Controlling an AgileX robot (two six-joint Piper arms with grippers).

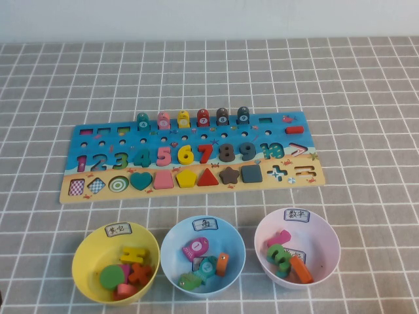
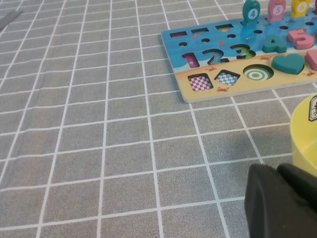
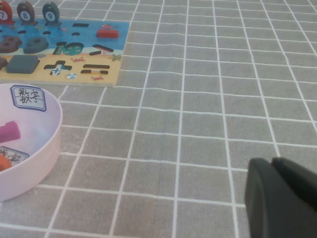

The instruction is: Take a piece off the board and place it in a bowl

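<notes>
The board (image 1: 69, 191) lies across the middle of the table. The teal piece (image 1: 143, 122) stands in the board's back row, left of a pink, a yellow and darker blocks. The left wrist view shows it (image 2: 251, 11) at the board's (image 2: 223, 90) far side. The light blue bowl (image 1: 171, 243) sits in front of the board, between two other bowls, with several small pieces inside. My left gripper (image 2: 278, 167) is shut on nothing, low over the cloth beside the yellow bowl. My right gripper (image 3: 272, 160) is also shut and empty, right of the pink bowl. Neither arm shows in the high view.
A yellow bowl (image 1: 88, 252) holding several shapes sits front left, and its rim (image 2: 303, 134) is close to my left gripper. A pink bowl (image 1: 327, 239) with numerals sits front right, with its wall (image 3: 44, 148) in the right wrist view. Grey checked cloth (image 1: 366, 98) covers the table.
</notes>
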